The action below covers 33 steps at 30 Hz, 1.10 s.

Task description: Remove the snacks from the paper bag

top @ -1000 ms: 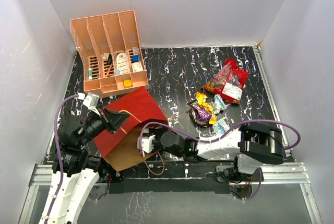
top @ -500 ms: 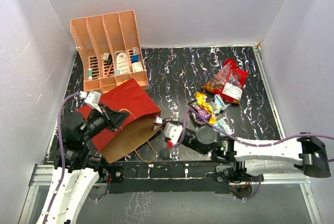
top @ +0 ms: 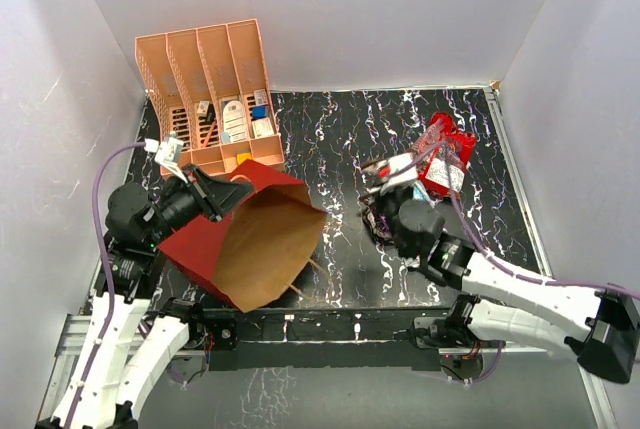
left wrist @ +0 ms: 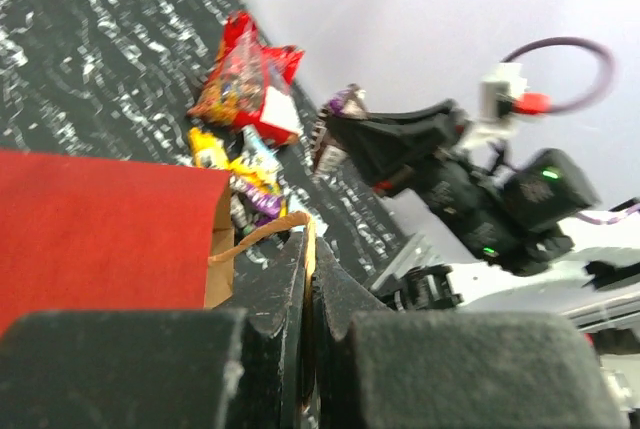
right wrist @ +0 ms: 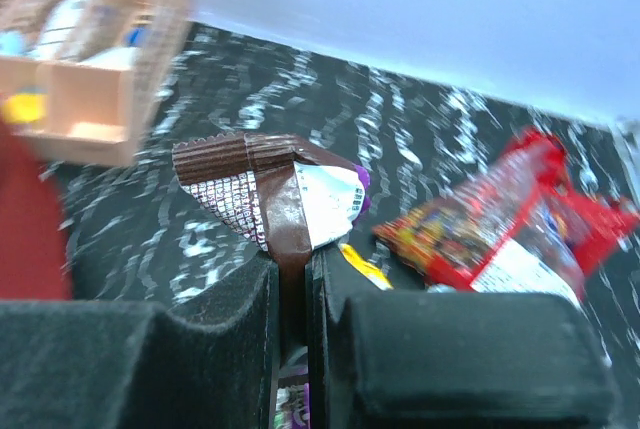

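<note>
The left gripper [top: 225, 194] is pressed together on the handle of the paper bag [top: 195, 249]. The bag is held up tilted, with its brown open mouth below the fingers on the near side. The right gripper [right wrist: 291, 274] is clamped on a brown-purple packet [right wrist: 275, 194], which stands up out of the fingers. Small packets [left wrist: 250, 171] lie just under this gripper, and the sweets bag [top: 447, 157] lies a little beyond it, to its right.
</note>
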Motion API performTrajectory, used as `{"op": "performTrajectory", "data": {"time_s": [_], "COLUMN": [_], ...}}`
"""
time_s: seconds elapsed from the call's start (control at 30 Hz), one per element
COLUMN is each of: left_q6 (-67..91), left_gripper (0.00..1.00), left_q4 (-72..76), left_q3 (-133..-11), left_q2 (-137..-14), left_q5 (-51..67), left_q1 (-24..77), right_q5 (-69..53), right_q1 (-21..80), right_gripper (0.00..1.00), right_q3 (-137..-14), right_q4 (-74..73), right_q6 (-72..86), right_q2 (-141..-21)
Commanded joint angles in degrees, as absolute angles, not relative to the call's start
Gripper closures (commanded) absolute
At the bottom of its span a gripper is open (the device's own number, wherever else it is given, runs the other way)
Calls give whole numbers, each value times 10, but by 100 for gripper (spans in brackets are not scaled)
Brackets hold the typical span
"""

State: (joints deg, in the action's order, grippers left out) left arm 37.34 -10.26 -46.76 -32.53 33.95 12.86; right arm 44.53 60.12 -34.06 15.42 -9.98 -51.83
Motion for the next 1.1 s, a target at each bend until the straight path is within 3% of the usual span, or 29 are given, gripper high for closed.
{"op": "performTrajectory", "data": {"time_s": [0.0, 0.37, 0.5, 0.73, 0.97, 1.07], "left_q6": [475, 701, 725, 700, 578, 568], "left_gripper": [100, 100, 100, 100, 100, 100], "left_q4": [27, 337, 370, 256, -24, -43], "left_q3": [-516, -493, -464, -379, -432, -448], "left_q2": [-368, -461, -467, -388, -322, -328], "left_q5": [391, 390, 377, 306, 181, 176], "left_q1": [126, 126, 127, 126, 126, 126], "right_q5": [367, 309, 313, 307, 290, 286], "right_q1": [470, 378, 371, 368, 367, 367], "right_gripper": [93, 92, 92, 92, 92, 92], "right_q3": [-391, -387, -386, -382, -384, -385], "right_q4": [41, 2, -2, 2, 3, 3], "right_q6": [93, 145, 146, 147, 148, 147], "right_q2": [-522, -530, -525, -525, -533, -533]}}
